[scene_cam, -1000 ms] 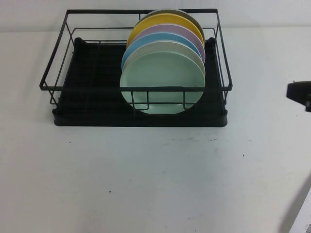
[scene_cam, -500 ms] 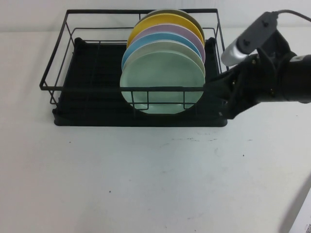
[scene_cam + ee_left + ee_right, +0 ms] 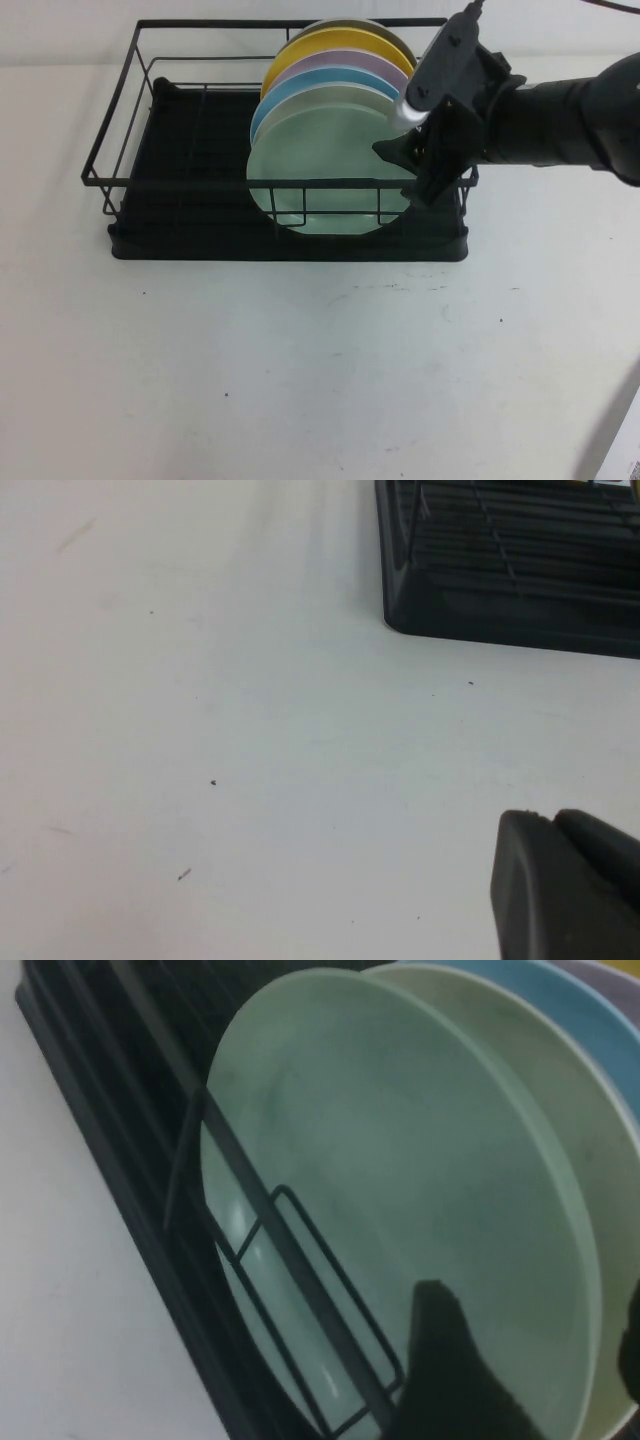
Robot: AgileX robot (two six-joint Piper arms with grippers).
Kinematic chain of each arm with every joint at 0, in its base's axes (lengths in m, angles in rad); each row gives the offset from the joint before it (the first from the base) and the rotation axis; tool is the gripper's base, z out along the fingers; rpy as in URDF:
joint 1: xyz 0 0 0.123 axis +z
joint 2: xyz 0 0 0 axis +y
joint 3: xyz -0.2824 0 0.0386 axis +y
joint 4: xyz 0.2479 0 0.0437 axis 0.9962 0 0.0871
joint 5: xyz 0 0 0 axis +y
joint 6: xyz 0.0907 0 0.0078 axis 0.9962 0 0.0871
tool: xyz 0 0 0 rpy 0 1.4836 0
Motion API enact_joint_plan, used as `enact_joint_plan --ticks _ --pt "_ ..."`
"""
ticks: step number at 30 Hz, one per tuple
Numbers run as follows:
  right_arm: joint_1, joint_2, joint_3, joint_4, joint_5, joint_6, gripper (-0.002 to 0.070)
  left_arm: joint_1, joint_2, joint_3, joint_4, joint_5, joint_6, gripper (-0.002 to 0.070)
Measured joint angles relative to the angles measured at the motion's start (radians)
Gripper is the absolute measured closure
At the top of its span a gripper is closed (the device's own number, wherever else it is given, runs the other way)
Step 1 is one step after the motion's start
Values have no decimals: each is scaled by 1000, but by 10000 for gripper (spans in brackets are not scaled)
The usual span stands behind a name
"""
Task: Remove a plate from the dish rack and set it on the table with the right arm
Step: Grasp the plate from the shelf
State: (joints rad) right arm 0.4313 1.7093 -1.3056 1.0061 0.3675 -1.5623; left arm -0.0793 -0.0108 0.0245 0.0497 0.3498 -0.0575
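Note:
The pale mint-green plate (image 3: pixel 325 165) stands on edge at the front of a row of plates in the black wire dish rack (image 3: pixel 115 150). My right arm reaches in from the right, over the rack's right end. My right gripper (image 3: pixel 405 165) is open at the plate's right rim. In the right wrist view the plate (image 3: pixel 400 1190) fills the frame, and my right gripper (image 3: pixel 535 1300) has one finger (image 3: pixel 445 1370) in front of the plate's face and the other at the frame's edge, behind the rim. My left gripper (image 3: pixel 550 820) is shut and empty over the white table (image 3: pixel 200 730).
Behind the mint plate stand a cream plate (image 3: pixel 350 96), a light blue plate (image 3: pixel 278 100), a lilac plate (image 3: pixel 340 62), a yellow plate (image 3: pixel 300 50) and an olive one. The rack's front wire (image 3: pixel 200 183) crosses the mint plate. The white table (image 3: pixel 300 380) stretches in front of the rack. The rack's corner (image 3: pixel 500 600) shows in the left wrist view.
My right arm has swung in from the right edge of the high view to the rack's right end. Its gripper now sits at the mint plate's right rim. The plates have not moved.

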Motion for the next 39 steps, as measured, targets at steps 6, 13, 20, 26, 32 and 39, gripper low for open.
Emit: enact_joint_plan --ticks 6,13,20,26,32,39 --pt "0 94 -91 11 -4 -17 344 0 0 0 0 0 0 680" --pt "0 170 -168 14 -10 -29 344 0 0 0 0 0 0 680" --pt "0 215 -191 14 -31 -90 345 0 0 0 0 0 0 680" --pt "0 225 -193 17 -42 -100 378 0 0 0 0 0 0 680" --pt "0 221 -197 30 -25 -100 592 0 0 0 0 0 0 680" --pt "2 132 -197 18 -5 -89 594 0 0 0 0 0 0 680"
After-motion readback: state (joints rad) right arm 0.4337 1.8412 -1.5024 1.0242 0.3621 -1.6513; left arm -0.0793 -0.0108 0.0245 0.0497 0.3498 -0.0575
